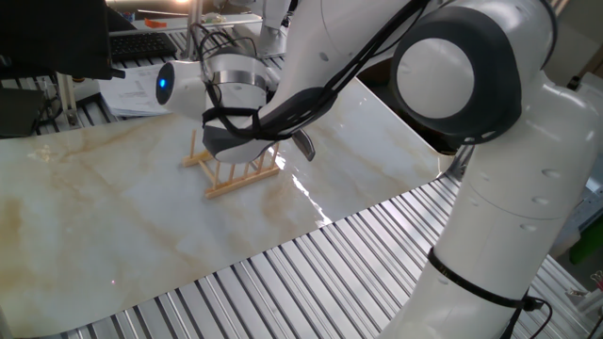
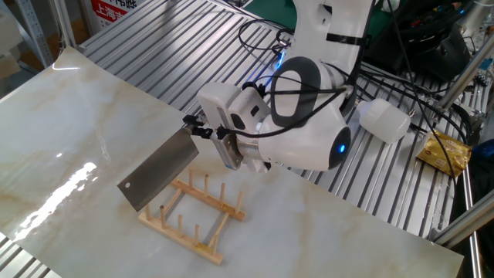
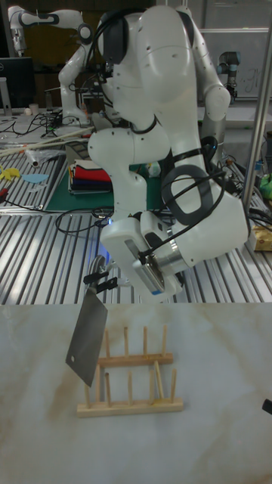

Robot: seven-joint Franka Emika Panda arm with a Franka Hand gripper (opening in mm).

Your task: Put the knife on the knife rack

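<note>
- A white robot arm reaches over a pale marble-patterned counter (image 2: 69, 116), carrying the knife (image 2: 158, 171) in the air above the knife rack (image 2: 193, 218).
- The gripper (image 2: 194, 128) is clamped on the knife's handle end. The handle itself is only partly hidden between the black fingers, so much of it shows in the tall fixed view.
- The knife is a cleaver with a broad, rectangular, shiny blade. It hangs slanted, handle end high and the blade's far corner low.
- In the tall fixed view the blade (image 3: 86, 336) is seen almost flat-on. Its lower corner reaches down beside the leftmost pegs of the rack (image 3: 130, 383).
- Whether the blade's lower corner touches the rack or hangs just clear of it cannot be told from these views.
- The rack is light wood: two parallel base rails with rows of thin upright pegs. It stands flat on the counter, with nothing between its pegs.
- Holding the knife by the handle leaves the whole blade free, which suits sliding it down into a gap between pegs.
- The tilt and the position at one end of the rack suggest the arm is lining the blade up with a slot.
- In one fixed view the arm's wrist covers most of the rack (image 1: 236, 174), and the blade cannot be made out.
- The knife is not yet resting on the rack.
</note>
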